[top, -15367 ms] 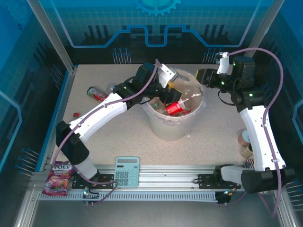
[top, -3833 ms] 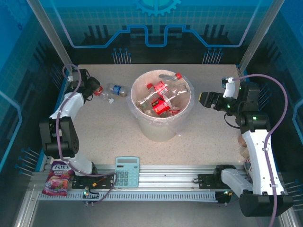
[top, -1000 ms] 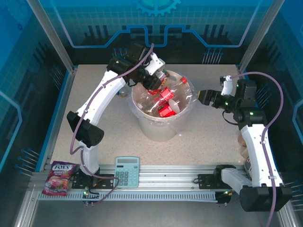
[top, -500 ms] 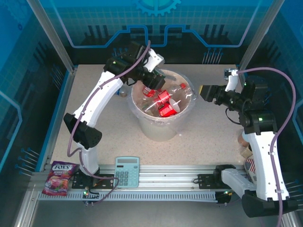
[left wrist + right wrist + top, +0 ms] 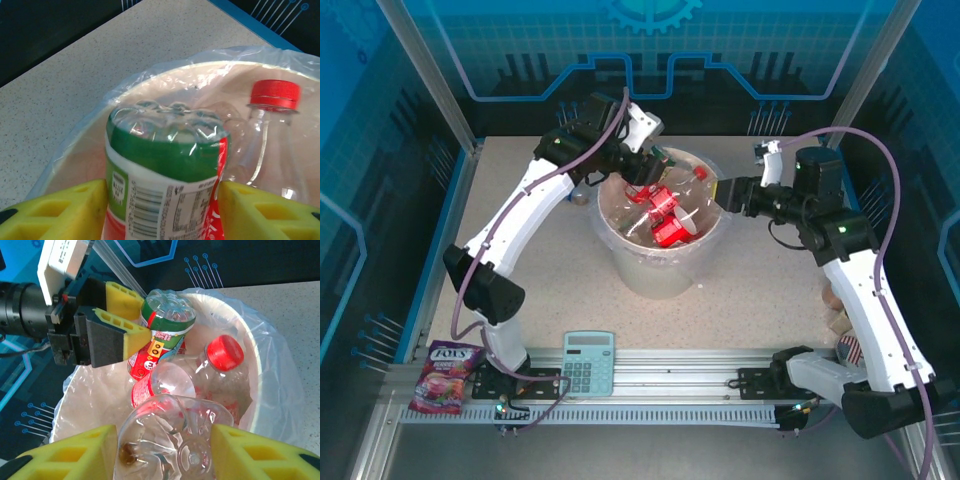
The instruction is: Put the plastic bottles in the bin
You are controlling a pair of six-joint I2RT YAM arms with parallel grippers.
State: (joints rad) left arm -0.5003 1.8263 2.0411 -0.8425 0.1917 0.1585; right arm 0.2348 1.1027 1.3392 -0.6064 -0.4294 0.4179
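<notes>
Nearing bin (image 5: 660, 272) since earlier, right hand (image 5: 724, 191) grip unclear, left hand (image 5: 162, 200) seemingly holding bottle (image 5: 165, 150)

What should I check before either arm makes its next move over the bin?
1. The left gripper is above the bin: ok.
2. The green-labelled bottle sits between its jaws: ok.
3. That bottle is firmly gripped: cannot tell.
4. The clear bottle sits between the jaws of the right gripper, over the bin: cannot tell.
5. That bottle is gripped: cannot tell.
6. The two grippers are apart from each other: ok.
</notes>
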